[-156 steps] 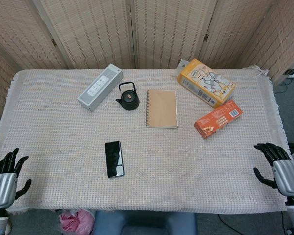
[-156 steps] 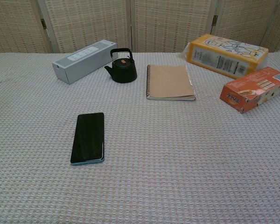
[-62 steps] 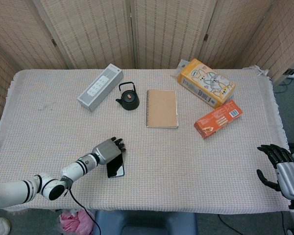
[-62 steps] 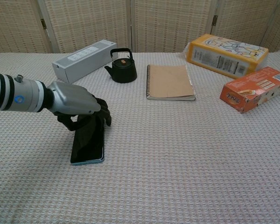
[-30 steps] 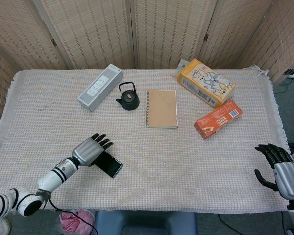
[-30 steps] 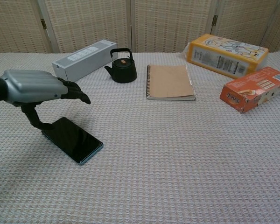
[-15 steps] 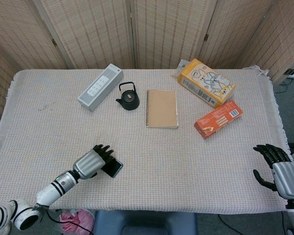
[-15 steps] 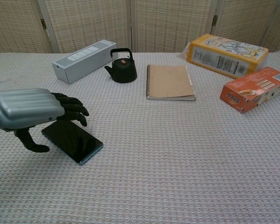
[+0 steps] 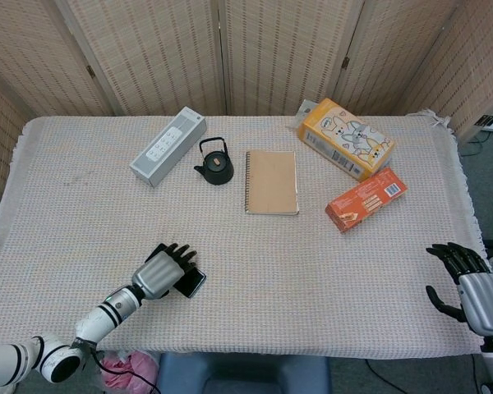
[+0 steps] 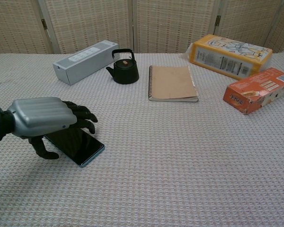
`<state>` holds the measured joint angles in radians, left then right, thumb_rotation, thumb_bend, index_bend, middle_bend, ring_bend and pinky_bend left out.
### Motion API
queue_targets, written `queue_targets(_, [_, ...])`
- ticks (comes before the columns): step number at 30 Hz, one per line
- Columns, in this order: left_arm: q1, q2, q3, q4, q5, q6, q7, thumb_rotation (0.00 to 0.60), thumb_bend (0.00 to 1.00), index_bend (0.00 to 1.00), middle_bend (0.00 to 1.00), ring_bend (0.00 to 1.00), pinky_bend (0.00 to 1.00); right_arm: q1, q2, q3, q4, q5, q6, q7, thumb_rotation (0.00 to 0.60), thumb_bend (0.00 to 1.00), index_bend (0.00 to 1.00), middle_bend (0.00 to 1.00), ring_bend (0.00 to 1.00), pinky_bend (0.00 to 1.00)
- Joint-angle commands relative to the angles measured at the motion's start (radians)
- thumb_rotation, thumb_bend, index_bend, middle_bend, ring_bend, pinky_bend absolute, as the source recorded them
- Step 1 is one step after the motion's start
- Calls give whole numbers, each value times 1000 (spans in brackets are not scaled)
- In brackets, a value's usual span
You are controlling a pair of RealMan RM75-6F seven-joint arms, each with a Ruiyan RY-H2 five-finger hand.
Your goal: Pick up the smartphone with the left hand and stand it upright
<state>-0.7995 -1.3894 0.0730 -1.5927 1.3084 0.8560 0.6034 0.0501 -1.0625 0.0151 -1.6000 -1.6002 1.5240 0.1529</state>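
The fingers [image 10: 83, 117] of the left hand [image 10: 40, 118] are curled over the far edge of the smartphone [image 10: 79, 145], with the thumb reaching down on the near side of it; whether they actually clamp the phone cannot be told, since the contact is hidden under the palm. In the head view the left hand [image 9: 159, 272] covers most of the smartphone [image 9: 194, 281], leaving only its two ends showing. The phone lies flat, screen up, turned at a slant on the woven cloth of the table [image 10: 180, 165], near the front left part.

Further back and to the right of the hand, a long grey speaker box [image 10: 86, 61] lies on its side, and just beside it stands a small black teapot [image 10: 123, 69]. Next comes a brown spiral notebook [image 10: 172, 83], lying closed and flat near the middle of the table. To its right a yellow carton [image 10: 229, 55] lies at the back, and an orange box [image 10: 258, 89] lies in front of it, close by.

At the far right, off the table's edge, the right hand [image 9: 468, 283] hangs with its fingers apart and holding nothing.
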Motion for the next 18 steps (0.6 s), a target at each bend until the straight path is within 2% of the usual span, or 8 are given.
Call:
queue_targets(1, [-2, -16, -10, -3, -25, -6, 27, 600, 254, 211, 103, 87, 171, -1, 1, 1, 1, 1, 1, 1, 600, 295, 223, 188, 143, 179])
queue_targets(18, [-15, -59, -28, 13, -89, -29, 67, 600, 253, 229, 103, 87, 171, -4, -4, -1, 17, 7, 0, 16, 600, 296, 223, 188, 143, 179])
